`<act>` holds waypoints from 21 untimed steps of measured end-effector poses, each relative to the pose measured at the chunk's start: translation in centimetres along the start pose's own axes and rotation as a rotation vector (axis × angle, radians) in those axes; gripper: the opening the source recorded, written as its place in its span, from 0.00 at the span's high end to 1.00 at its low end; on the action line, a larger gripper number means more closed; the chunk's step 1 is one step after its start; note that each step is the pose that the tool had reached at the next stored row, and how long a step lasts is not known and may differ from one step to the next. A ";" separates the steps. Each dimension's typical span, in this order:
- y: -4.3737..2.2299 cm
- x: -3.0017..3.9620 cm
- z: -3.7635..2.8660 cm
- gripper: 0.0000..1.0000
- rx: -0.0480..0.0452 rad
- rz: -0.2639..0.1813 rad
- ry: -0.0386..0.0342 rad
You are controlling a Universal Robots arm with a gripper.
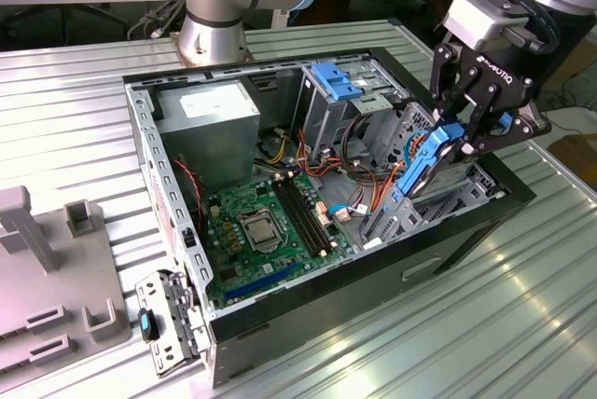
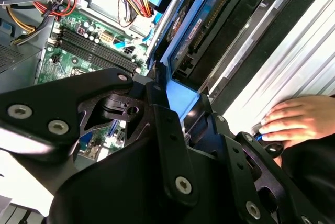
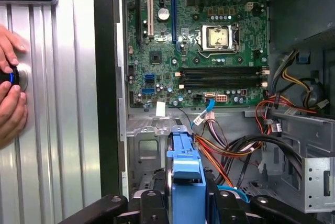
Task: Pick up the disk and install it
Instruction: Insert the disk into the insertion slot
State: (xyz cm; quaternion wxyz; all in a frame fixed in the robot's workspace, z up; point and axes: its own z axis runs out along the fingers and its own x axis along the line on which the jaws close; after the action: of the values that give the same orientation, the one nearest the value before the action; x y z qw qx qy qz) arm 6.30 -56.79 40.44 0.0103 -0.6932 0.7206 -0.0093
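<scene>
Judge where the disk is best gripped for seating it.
Probably the upper end of the disk, on its blue carrier, from above, as the gripper clamps it: it stands on edge, tilted, lower end free toward the drive cage.

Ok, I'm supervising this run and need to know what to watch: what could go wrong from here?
1. The end effector holds the disk slanted at the drive cage; its blue carrier could catch on the cage's edge and jam instead of sliding in.
2. Orange and black cables lie loose beside that bay and might get snagged or pinched.
3. A person's hand rests on the metal table beside the computer case, near the arm's working space.
</scene>
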 end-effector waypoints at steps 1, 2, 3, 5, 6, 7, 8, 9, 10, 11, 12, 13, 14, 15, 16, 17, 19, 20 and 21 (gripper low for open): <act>0.00 0.00 0.08 0.63 0.0000 0.000 -0.0001; 0.00 0.00 0.18 0.63 0.0000 0.000 0.0000; 0.01 0.00 0.33 0.63 0.0000 0.000 0.0000; 0.00 0.00 0.67 0.63 0.0000 0.000 0.0000; 0.01 0.00 0.86 0.63 0.0000 0.000 0.0000; 0.00 0.00 1.07 0.63 0.0000 0.000 0.0000; 0.00 0.00 1.24 0.63 0.0000 0.000 0.0000; 0.00 0.00 1.33 0.63 0.0000 0.000 0.0000; 0.00 0.00 1.42 0.63 0.0000 0.000 0.0000; 0.00 0.00 1.51 0.63 0.0000 0.000 0.0000; 0.00 0.00 1.62 0.63 0.0000 0.000 0.0000; 0.01 0.00 1.76 0.63 0.0000 0.000 0.0001; 0.01 0.00 1.94 0.63 -0.0001 0.000 0.0002; 0.01 0.00 2.11 0.63 -0.0001 0.000 0.0002; 0.01 0.00 2.27 0.63 0.0000 0.000 0.0000; 0.01 0.00 2.38 0.63 0.0000 0.000 0.0001; 0.02 0.00 2.63 0.63 0.0000 0.000 0.0001; 0.02 0.00 2.74 0.63 0.0000 0.000 0.0001; 0.02 0.00 2.85 0.63 0.0000 0.000 0.0000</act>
State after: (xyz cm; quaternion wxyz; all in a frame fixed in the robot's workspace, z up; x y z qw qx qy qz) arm 6.36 -56.79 37.59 0.0103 -0.6932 0.7206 -0.0093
